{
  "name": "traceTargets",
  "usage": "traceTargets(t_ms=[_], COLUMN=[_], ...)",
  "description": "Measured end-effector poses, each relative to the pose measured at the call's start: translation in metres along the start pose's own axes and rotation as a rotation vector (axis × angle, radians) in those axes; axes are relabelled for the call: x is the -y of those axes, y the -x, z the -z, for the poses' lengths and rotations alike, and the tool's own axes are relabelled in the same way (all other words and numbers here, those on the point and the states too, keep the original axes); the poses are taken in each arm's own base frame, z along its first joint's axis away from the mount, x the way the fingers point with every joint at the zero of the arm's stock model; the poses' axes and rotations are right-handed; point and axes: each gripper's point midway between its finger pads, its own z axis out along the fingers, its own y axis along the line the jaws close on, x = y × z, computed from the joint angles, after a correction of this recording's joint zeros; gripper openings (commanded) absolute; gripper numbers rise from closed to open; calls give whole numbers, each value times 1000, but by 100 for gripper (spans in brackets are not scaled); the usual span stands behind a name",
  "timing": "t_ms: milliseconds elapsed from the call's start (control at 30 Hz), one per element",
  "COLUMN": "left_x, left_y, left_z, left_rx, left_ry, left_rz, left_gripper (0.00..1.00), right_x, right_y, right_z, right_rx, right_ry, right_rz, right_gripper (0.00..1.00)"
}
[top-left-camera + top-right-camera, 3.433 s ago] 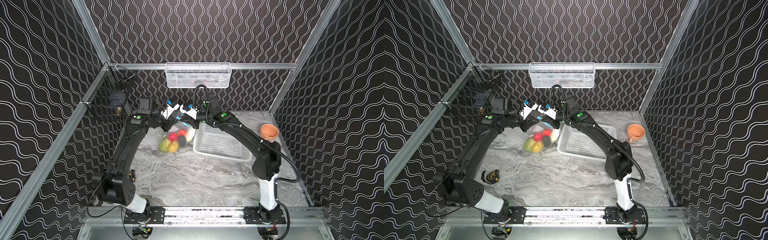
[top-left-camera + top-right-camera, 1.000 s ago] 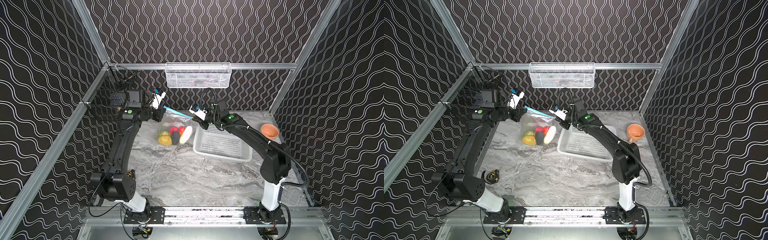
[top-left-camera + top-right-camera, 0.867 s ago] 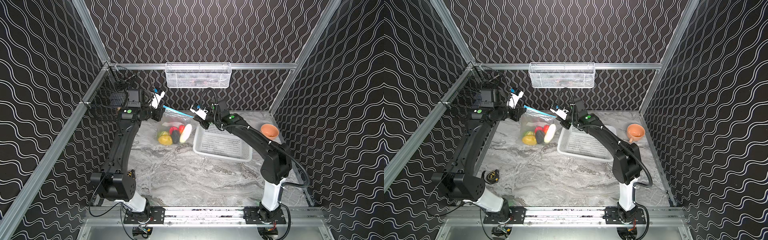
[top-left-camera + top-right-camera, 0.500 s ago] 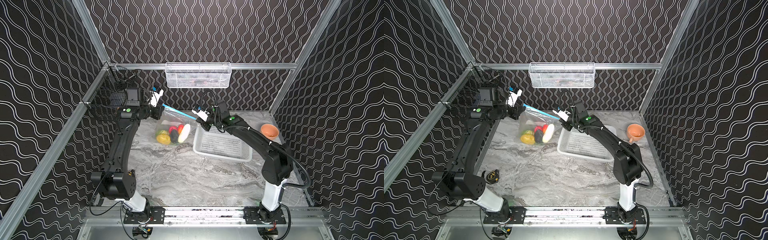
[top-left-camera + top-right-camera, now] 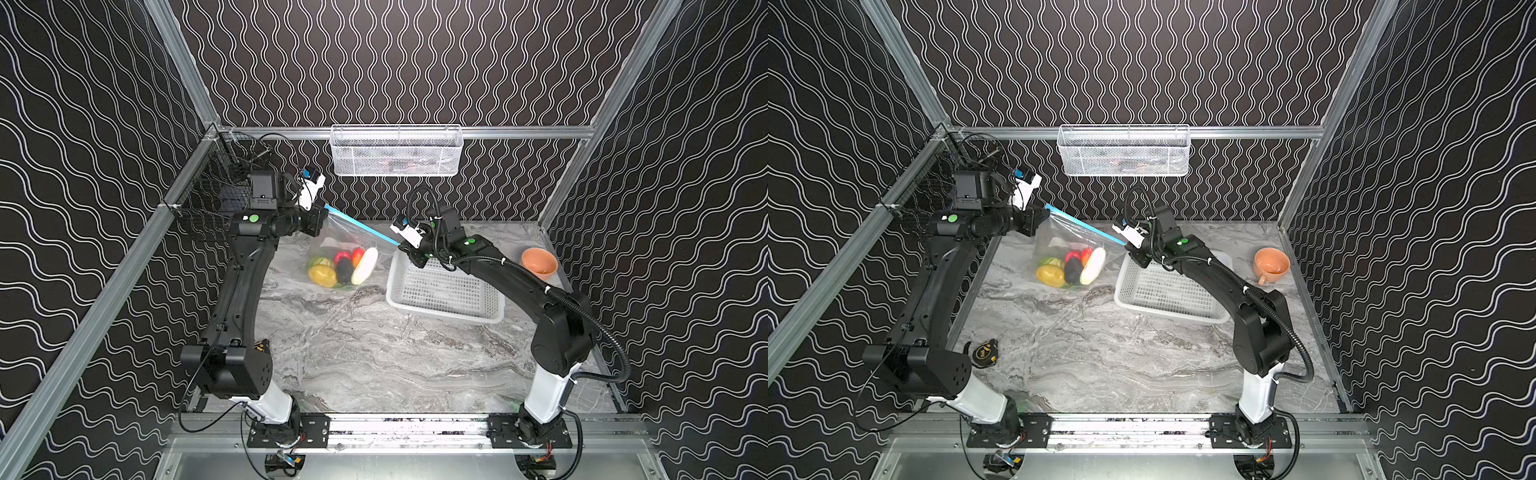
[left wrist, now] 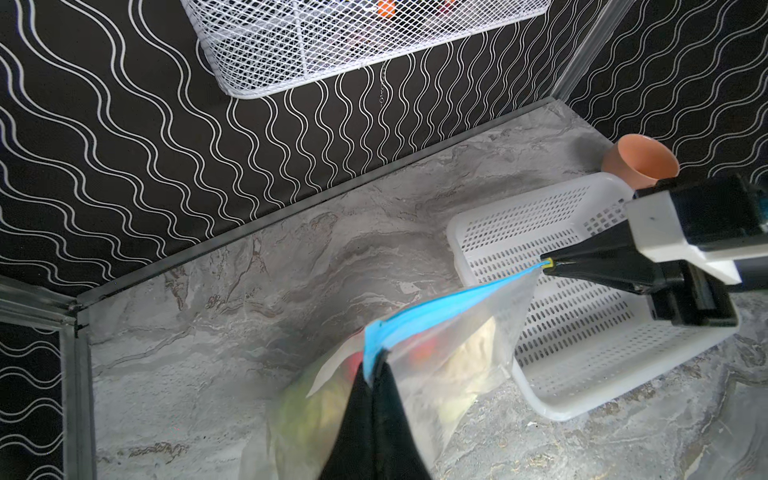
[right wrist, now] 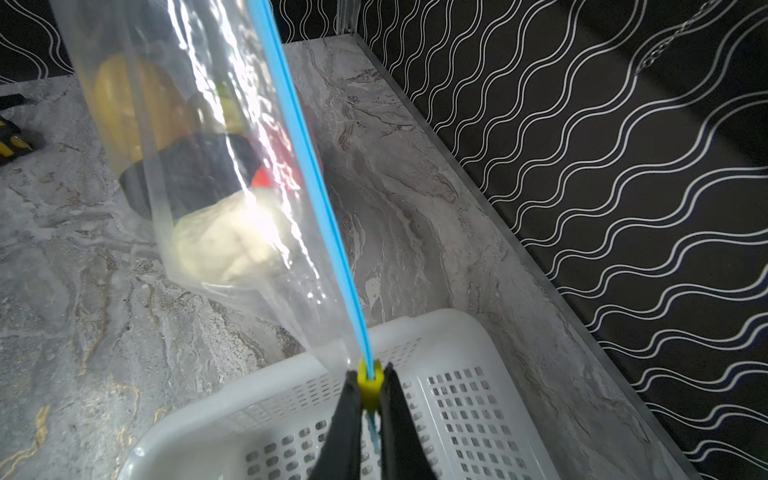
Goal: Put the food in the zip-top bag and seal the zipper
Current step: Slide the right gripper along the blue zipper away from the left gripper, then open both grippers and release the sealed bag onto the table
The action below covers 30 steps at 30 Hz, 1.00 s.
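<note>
1. The left tool [image 6: 374, 370] is clenched on a corner of the zip-top bag [image 5: 345, 243], right where the zipper [image 5: 359, 224] begins. The right tool [image 7: 370, 374] is clenched on the yellow tab [image 7: 369, 386] at the strip's far end, above the white basket [image 5: 442, 313].
2. The bag hangs stretched between the two tools. The food [image 5: 343, 268] is heaped inside at its bottom, which seems to rest on the tabletop [image 5: 374, 353].
3. In the right wrist view the blue strip reads as one thin taut line, so the seal looks complete or nearly so (I cannot tell whether the last stretch at the tab is closed).
4. Pulling further apart could drag the flimsy corner out of the left tool, or strain the film where the tab sits at the end of its track.
5. Letting go of one end first could let the loaded bag swing or slump sideways. If any gap remains at the mouth, fruit could roll out.
6. The right tool sits close over the basket, so a careless descent could catch the rim and shove the basket.
</note>
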Motion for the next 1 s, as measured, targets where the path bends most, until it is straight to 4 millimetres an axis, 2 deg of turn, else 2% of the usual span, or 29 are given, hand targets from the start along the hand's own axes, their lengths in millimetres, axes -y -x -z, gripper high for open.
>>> traceTargets(t_ms=[233,400,500,633,733,900,1000], left_x=[-3,0,0,3,6,13,22], left_y=[7,6,2,-9,-9,-7,-17], left_z=[5,17,20,23,30,56,75], left_rx=[24,46,54,46,52,80,85], left_ry=[17,35,46,47,51,73,83], left_rz=[42,60,83,119,136,161,187], left_gripper=[0,0,0,0,0,0,0], right_x=[-7,-18,-27,-50,-66,-90,-104], right_y=[25,59,74,78,78,87,91], right_z=[29,57,64,62,63,88,106], right_rx=[79,196,248,261,260,298,334], right_ry=[26,69,97,145,172,193,208], right_rz=[-40,-58,-55,-46,-48,-40,-39], right_gripper=[0,0,0,0,0,0,0])
